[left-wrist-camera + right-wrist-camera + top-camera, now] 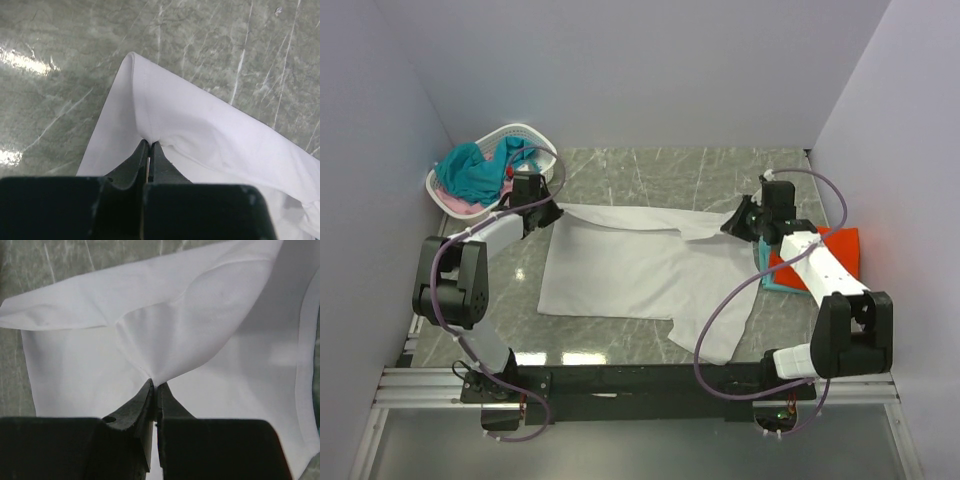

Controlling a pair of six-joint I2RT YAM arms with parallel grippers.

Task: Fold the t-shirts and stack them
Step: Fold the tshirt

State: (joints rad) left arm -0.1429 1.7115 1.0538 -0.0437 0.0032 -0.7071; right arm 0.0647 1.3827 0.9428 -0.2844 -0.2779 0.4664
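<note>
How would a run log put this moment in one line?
step: fold white t-shirt | left gripper: shut on its edge | right gripper: shut on its edge | orange-red t-shirt: on the right

Both arms reach forward, left hand [150,144] and right hand [155,385] each clamped on the white t-shirt [640,275].

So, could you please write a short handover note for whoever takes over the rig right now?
Left gripper: shut on the white t-shirt at its far left edge.
Right gripper: shut on its far right edge.
The shirt lies mostly flat on the table, its far side being folded over toward the front.
Done: orange-red t-shirt stacked on a teal t-shirt, right side.
To do: fold and stack the white one, then the teal bundle and pink shirt in the basket, far left.
</note>
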